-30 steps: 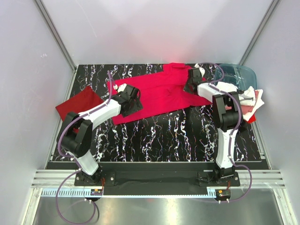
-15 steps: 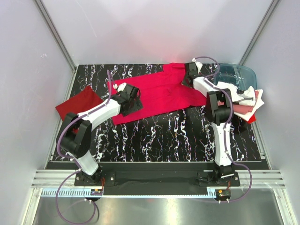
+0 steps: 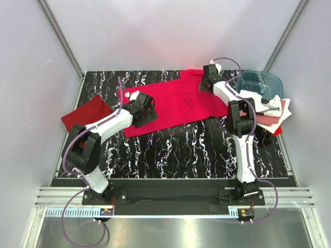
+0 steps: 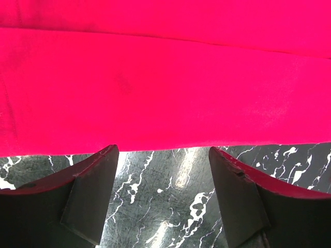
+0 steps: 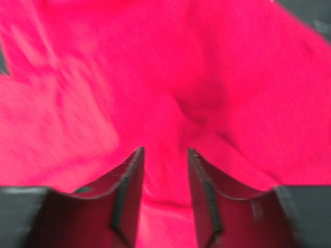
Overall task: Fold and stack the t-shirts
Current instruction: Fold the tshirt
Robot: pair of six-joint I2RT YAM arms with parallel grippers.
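Observation:
A bright crimson t-shirt (image 3: 176, 101) lies spread across the back middle of the black marble table (image 3: 181, 150). My left gripper (image 3: 148, 111) is open at the shirt's near hem. In the left wrist view its fingers (image 4: 93, 191) stand wide apart over bare table, and the crimson hem (image 4: 165, 93) lies just past their tips. My right gripper (image 3: 208, 81) hangs over the shirt's far right part. In the right wrist view its jaws are part open with blurred crimson cloth (image 5: 165, 103) under and between them. A darker red folded shirt (image 3: 88, 114) lies at the left edge.
A translucent blue-teal tub (image 3: 261, 82) stands at the back right corner. A loose pile of white, salmon pink and red shirts (image 3: 271, 111) lies just in front of it. White enclosure walls close in the table's sides and back.
My right gripper has moved toward the back of the table, over the shirt's far right part. The left arm and the shirt have hardly moved.

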